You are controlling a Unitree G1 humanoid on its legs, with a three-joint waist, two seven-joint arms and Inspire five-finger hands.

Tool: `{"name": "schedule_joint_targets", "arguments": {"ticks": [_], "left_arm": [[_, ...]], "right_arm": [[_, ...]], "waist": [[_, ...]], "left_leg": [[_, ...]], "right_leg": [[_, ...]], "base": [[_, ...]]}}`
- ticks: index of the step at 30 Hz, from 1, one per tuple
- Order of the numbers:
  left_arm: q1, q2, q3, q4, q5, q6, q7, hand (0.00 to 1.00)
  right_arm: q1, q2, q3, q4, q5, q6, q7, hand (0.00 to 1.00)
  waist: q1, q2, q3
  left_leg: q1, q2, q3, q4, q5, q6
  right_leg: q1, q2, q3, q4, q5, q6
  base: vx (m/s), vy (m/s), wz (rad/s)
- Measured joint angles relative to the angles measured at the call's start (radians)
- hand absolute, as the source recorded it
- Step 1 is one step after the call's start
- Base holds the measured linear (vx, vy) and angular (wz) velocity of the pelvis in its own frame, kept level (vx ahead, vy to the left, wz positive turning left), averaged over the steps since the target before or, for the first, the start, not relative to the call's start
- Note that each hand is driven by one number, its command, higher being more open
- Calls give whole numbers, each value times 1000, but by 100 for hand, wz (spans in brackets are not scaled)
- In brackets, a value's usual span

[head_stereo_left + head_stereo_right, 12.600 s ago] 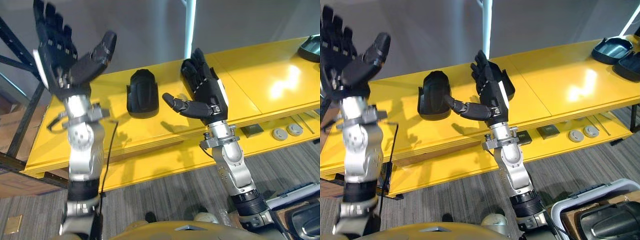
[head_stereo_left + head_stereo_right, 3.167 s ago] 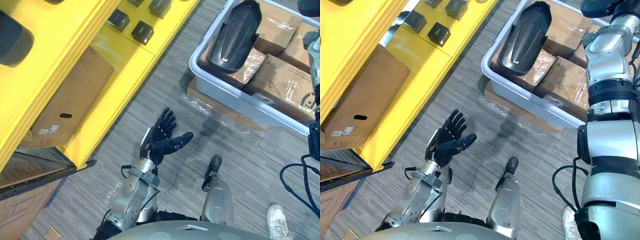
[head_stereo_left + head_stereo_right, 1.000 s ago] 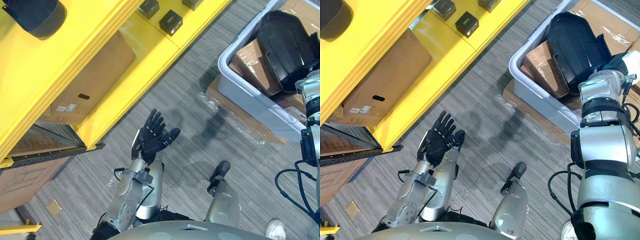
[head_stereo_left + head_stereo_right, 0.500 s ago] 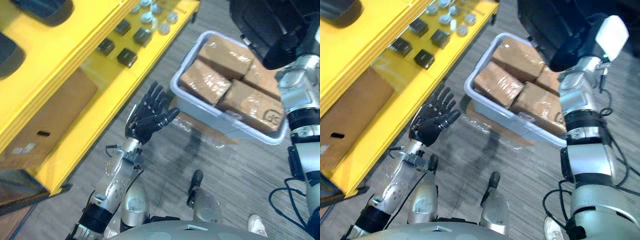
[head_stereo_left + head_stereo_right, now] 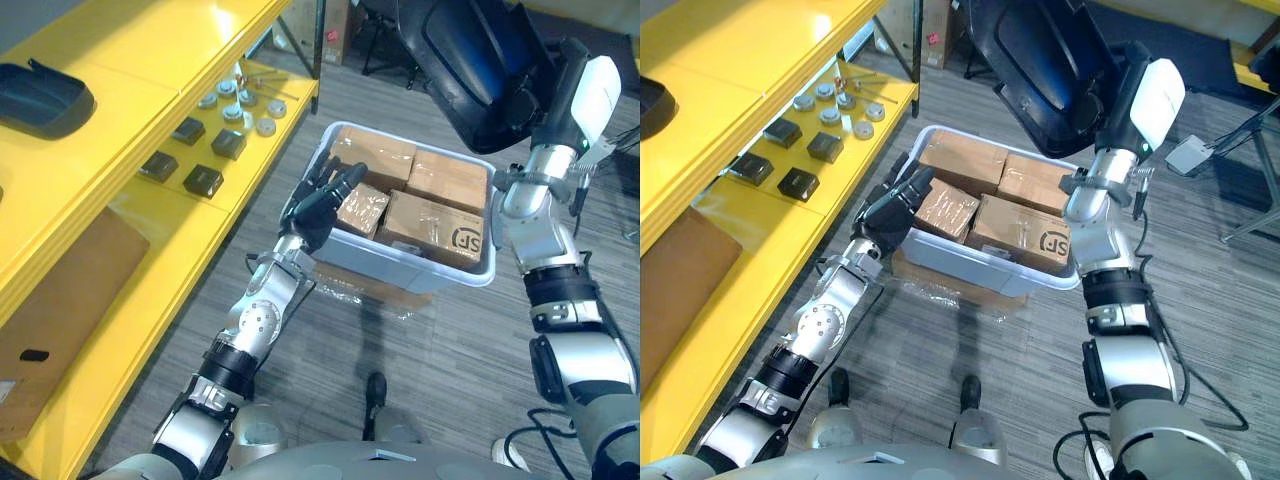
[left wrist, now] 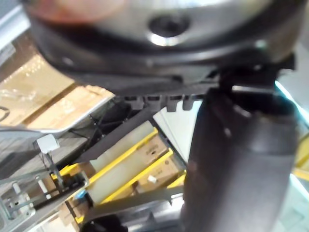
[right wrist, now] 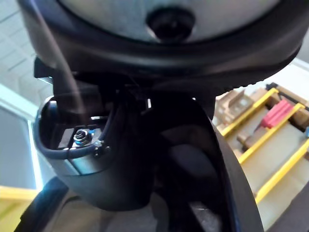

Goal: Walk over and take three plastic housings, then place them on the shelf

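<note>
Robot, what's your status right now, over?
Right hand gripping black housing, raised above bin. Left hand open by bin. Yellow shelf at left, second housing on it.

Boxes (image 5: 441, 226) fill the bin (image 5: 392, 264); yellow shelf top (image 5: 150, 50) lies largely open.
</note>
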Motion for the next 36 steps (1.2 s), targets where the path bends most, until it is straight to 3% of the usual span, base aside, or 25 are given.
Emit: {"name": "schedule_joint_targets", "arguments": {"ticks": [4, 11, 20, 28, 36], "left_arm": [[-22, -33, -60, 0, 5, -10, 27, 100], [-22, -86, -103, 5, 14, -40, 44, 100], [-22, -85, -104, 5, 23, -52, 97, 100], [-22, -85, -105, 5, 107, -64, 244, 100], [-22, -86, -78, 6, 151, -70, 311, 100]], "right_arm": [[117, 97, 7, -119, 25, -10, -7, 0], [218, 223, 82, -129, 46, -9, 20, 0], [223, 226, 142, -129, 53, -25, 28, 0], [239, 256, 202, -128, 82, -52, 33, 0], [252, 288, 238, -128, 120, -75, 63, 0]], "waist": [[-15, 1, -19], [-16, 6, -43], [-14, 10, -49], [-13, 5, -68], [-12, 2, -76]], "left_leg": [[14, 0, 13, 1, -2, 0], [35, -7, 30, 1, -12, 2], [35, -29, 16, 2, -15, 7], [35, -29, 10, 2, -19, 6], [50, -29, 11, 2, -28, 5]], "right_leg": [[3, -1, 8, 2, 0, 0], [8, -8, 24, 2, 2, 2], [27, -28, 11, -18, 9, 13], [33, -28, 1, -18, 9, 13], [40, -28, 1, -20, 5, 10]], "base": [[-7, 1, -9], [-2, 4, -8], [-3, 12, 5], [2, 2, 2], [-8, 1, 0]]}}
